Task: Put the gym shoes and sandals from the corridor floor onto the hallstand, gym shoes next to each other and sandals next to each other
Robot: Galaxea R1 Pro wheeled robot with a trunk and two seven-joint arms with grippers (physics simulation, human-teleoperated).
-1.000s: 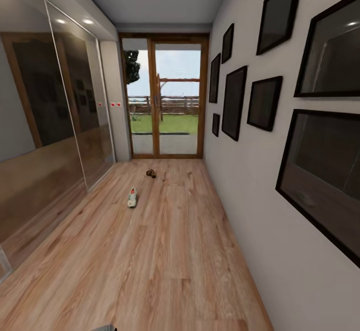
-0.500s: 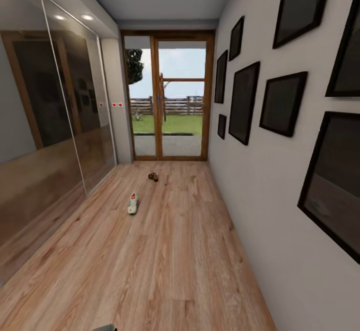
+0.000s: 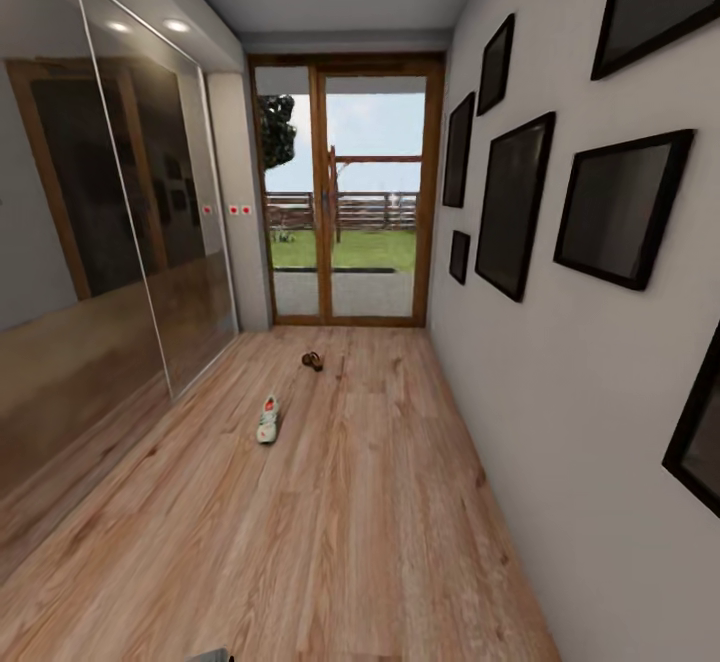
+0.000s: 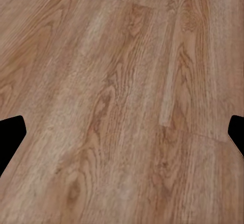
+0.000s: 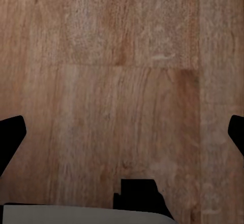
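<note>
One gym shoe (image 3: 267, 419) lay on the wood floor (image 3: 350, 542) left of frame centre, a dark sandal (image 3: 312, 361) farther off near the glass door (image 3: 345, 192). Black frames (image 3: 515, 204) lined the right wall. Both pincers' fingers (image 4: 11, 135) (image 5: 11, 137) stood wide apart, empty.

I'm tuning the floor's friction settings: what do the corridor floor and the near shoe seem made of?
The corridor floor looks like light brown wood-grain planks with a matte finish: grain and plank seams show. The gym shoe appears white with green and red accents; it is too small to tell its material.
</note>
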